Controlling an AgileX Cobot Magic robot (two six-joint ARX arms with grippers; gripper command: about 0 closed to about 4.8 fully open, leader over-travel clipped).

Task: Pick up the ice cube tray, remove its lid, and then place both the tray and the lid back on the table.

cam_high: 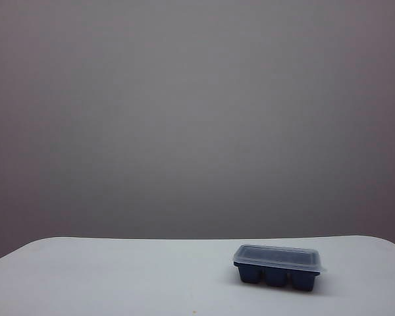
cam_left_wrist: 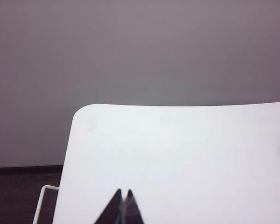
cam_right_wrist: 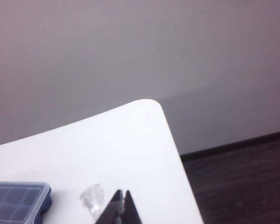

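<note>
Both grippers, left gripper (cam_left_wrist: 123,193) and right gripper (cam_right_wrist: 122,193), are hanging pinched closed and empty above the plain white table (cam_high: 118,276). Nothing is grasped yet: the small dark blue ice cube tray (cam_high: 276,276) is sitting right of centre, wearing its translucent whitish lid (cam_high: 276,257). Next, probably, the right gripper needs opening and reaching down.

Looks like a bare test room or lab setup, not a home. Plain white table (cam_high: 118,276) w/ rounded corners stands vs. a blank grey wall (cam_high: 197,118), no decor or furnishings. Dark wood-look floor (cam_right_wrist: 242,186) w/ a dark skirting strip at the wall's foot shows past the table's corner. A thin white frame rail (cam_left_wrist: 44,198) sits just off the table's other edge.
</note>
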